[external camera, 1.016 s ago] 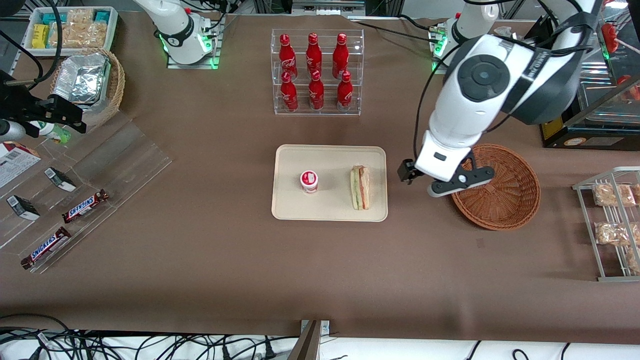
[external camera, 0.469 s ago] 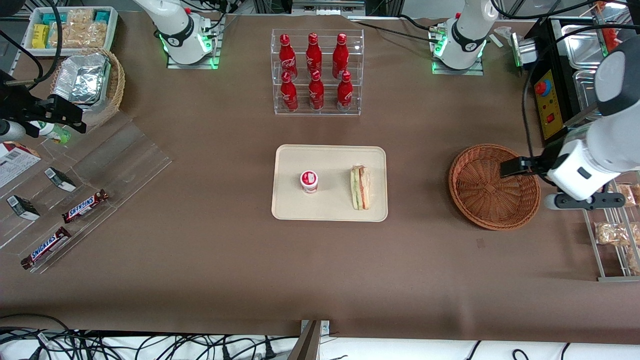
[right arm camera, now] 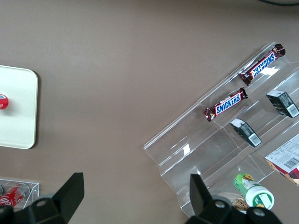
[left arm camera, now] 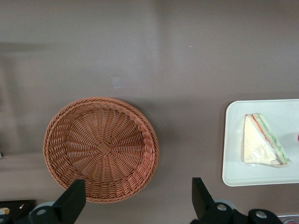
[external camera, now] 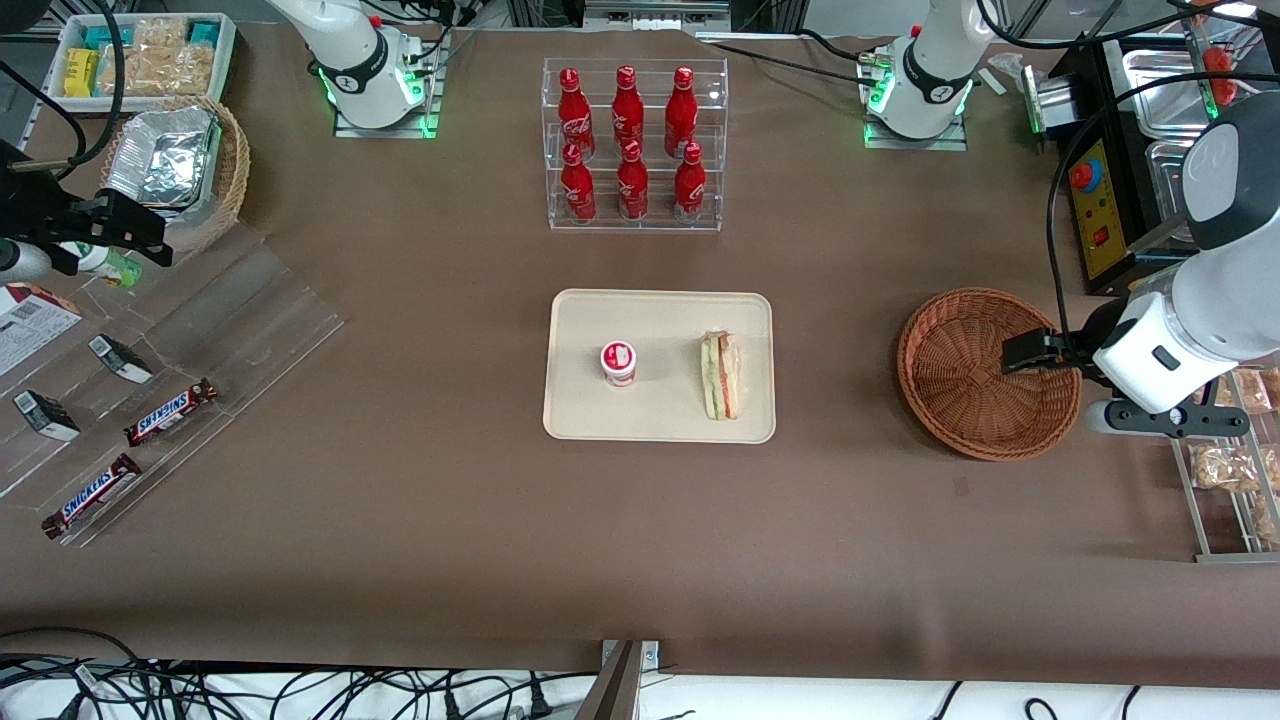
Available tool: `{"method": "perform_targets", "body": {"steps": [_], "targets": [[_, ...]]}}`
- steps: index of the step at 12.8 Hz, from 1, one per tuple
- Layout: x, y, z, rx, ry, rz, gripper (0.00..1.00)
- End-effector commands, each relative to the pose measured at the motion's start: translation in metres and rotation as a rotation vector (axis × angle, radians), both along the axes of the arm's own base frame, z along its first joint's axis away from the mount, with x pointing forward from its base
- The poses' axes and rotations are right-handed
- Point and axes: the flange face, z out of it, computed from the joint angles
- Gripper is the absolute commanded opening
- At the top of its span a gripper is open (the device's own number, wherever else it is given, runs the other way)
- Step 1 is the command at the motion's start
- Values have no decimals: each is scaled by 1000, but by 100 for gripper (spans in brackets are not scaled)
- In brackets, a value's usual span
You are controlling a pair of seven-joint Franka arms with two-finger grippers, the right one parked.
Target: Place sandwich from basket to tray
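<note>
Sandwich (external camera: 722, 376) on tray (external camera: 660, 310); spread pincer (left arm camera: 135, 205) above basket (external camera: 960, 420).

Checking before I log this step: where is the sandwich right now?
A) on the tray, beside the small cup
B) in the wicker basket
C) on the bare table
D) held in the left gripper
A: the sandwich lies on the tray beside the small cup; the basket is empty and the open left gripper holds nothing above the basket.
</note>
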Motion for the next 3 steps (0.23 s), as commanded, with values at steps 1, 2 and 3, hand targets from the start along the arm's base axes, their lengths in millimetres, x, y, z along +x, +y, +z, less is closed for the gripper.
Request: {"method": "perform_targets", "body": {"steps": [1, 2, 3], "targets": [[5, 8, -3, 18, -8, -17, 100], [7, 11, -9, 39, -2, -18, 100], [7, 9, -9, 66, -3, -28, 100]]}}
